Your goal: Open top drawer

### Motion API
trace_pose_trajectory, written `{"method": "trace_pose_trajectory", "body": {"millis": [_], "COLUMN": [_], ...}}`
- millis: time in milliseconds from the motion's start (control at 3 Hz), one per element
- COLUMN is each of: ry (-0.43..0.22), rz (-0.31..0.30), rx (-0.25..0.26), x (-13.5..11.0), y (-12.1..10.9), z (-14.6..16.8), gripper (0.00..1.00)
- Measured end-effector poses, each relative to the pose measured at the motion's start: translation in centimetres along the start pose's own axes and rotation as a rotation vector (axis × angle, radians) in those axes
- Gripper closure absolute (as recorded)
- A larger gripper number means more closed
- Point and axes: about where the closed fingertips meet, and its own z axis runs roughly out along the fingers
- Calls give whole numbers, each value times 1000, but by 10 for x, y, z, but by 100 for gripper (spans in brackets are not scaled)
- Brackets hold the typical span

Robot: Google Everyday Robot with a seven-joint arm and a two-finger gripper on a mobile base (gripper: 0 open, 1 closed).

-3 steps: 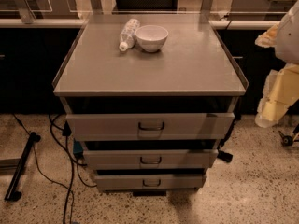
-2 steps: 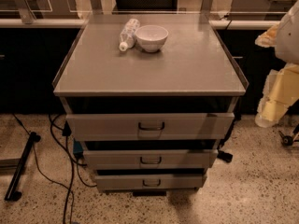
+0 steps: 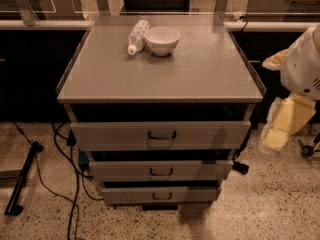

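Observation:
The top drawer (image 3: 110, 134) is the widest grey front of the cabinet, just under the grey cabinet top (image 3: 200, 74). Its small dark loop handle (image 3: 161, 135) sits at its centre. A dark gap shows between the drawer front and the top. Two narrower drawers, the middle one (image 3: 120, 171) and the bottom one (image 3: 125, 195), lie below it. My gripper (image 3: 280, 126), pale yellow, hangs at the right edge of the view below a white arm joint (image 3: 305, 64). It is to the right of the cabinet, higher than the top drawer, and touches nothing.
A white bowl (image 3: 162, 40) and a plastic bottle lying on its side (image 3: 137, 36) rest at the back of the cabinet top. Black cables (image 3: 65, 159) and a black stand leg (image 3: 22, 179) lie on the speckled floor to the left. A dark counter runs behind.

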Motion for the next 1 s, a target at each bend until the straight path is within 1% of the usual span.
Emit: {"method": "trace_pose_trajectory", "body": {"millis": [333,667,1000], "ry": [-36,-61,-70], "rz": [16,13,-3], "rx": [-18,-58,-107], "x": [-1,-5,-9], "y": [9,20,36], "z": [30,67,110], "gripper": [0,0,0]}}
